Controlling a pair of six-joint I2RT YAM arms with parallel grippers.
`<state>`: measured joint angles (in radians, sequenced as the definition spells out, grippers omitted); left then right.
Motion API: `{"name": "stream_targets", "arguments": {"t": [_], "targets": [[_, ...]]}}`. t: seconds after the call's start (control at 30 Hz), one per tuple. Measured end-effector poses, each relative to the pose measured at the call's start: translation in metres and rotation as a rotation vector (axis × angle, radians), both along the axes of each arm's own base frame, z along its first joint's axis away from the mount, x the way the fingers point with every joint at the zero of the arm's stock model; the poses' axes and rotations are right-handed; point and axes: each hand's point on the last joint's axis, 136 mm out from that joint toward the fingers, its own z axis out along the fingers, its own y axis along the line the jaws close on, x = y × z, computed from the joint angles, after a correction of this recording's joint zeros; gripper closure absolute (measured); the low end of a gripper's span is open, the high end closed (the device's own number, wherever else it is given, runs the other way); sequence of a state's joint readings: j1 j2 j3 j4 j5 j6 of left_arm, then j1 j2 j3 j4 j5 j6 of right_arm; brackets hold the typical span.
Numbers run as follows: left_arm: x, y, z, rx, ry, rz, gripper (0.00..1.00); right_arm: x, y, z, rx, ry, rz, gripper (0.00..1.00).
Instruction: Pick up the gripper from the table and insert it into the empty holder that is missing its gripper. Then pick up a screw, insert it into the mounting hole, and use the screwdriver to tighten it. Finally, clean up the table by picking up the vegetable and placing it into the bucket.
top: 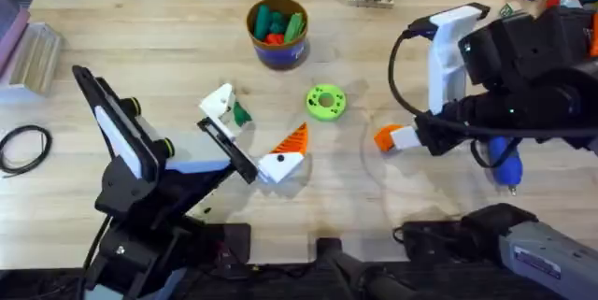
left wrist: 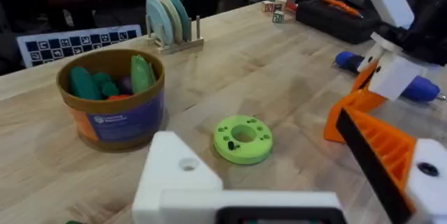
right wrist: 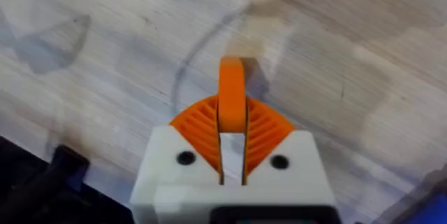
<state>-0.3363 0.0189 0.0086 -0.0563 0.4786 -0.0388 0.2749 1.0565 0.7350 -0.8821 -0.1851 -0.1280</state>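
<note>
Right gripper [right wrist: 232, 123] is clamped on the gripper [right wrist: 232, 98], the orange wedge standing upright between its ribbed pads [right wrist: 269, 130] above the bare table [right wrist: 349, 56]. Left gripper [top: 257, 146] has its fingers spread apart: one holder [top: 220, 104] is bare white, the other [top: 280, 164] carries an orange pad. A vegetable [top: 241, 113] lies just beside the bare holder. Between the arms sits the green disc [top: 325, 101]. Farther back stands the bucket [top: 277, 52], holding toy vegetables. Under the right arm lies the screwdriver [top: 505, 162].
</note>
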Motion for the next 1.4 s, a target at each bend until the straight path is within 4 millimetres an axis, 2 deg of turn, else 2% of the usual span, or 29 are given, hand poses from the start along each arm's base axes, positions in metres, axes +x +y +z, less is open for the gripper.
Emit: {"name": "stream_targets", "arguments": {"t": [0.1, 0.3, 0.43, 0.47, 0.6, 0.67, 0.73, 0.9, 1.1, 1.23, 1.4], "targets": [[0.0, 0.0, 0.0, 0.0, 0.0, 0.0, 0.016, 0.004, 0.001, 0.005, 0.002, -0.015, -0.001, 0.973], [0.0, 0.0, 0.0, 0.0, 0.0, 0.0, 0.015, 0.013, 0.003, 0.027, 0.011, -0.052, -0.001, 0.988], [0.0, 0.0, 0.0, 0.0, 0.0, 0.0, 0.016, 0.024, 0.011, 0.054, 0.057, -0.123, 0.007, 0.989], [0.0, 0.0, 0.0, 0.0, 0.0, 0.0, 0.015, 0.041, 0.03, 0.085, 0.185, -0.257, 0.029, 0.99], [0.0, 0.0, 0.0, 0.0, 0.0, 0.0, 0.015, 0.065, 0.069, 0.132, 0.449, -0.405, 0.071, 0.99], [0.0, 0.0, 0.0, 0.0, 0.0, 0.0, 0.014, 0.071, 0.085, 0.144, 0.568, -0.399, 0.079, 0.991], [0.0, 0.0, 0.0, 0.0, 0.0, 0.0, 0.015, 0.072, 0.097, 0.141, 0.651, -0.325, 0.062, 0.991], [-0.003, -0.002, 0.0, -0.002, 0.0, -0.02, 0.015, 0.07, 0.118, 0.116, 0.791, -0.054, 0.013, 0.992], [-0.025, -0.019, 0.001, -0.012, 0.005, -0.182, 0.015, 0.055, 0.136, 0.1, 0.916, 0.215, 0.023, 0.992], [-0.037, -0.026, 0.001, -0.016, 0.011, -0.264, 0.016, 0.049, 0.141, 0.096, 0.962, 0.321, 0.026, 0.992], [-0.043, -0.029, 0.001, -0.018, 0.014, -0.301, 0.015, 0.04, 0.152, 0.094, 0.981, 0.385, 0.057, 0.992]]}}
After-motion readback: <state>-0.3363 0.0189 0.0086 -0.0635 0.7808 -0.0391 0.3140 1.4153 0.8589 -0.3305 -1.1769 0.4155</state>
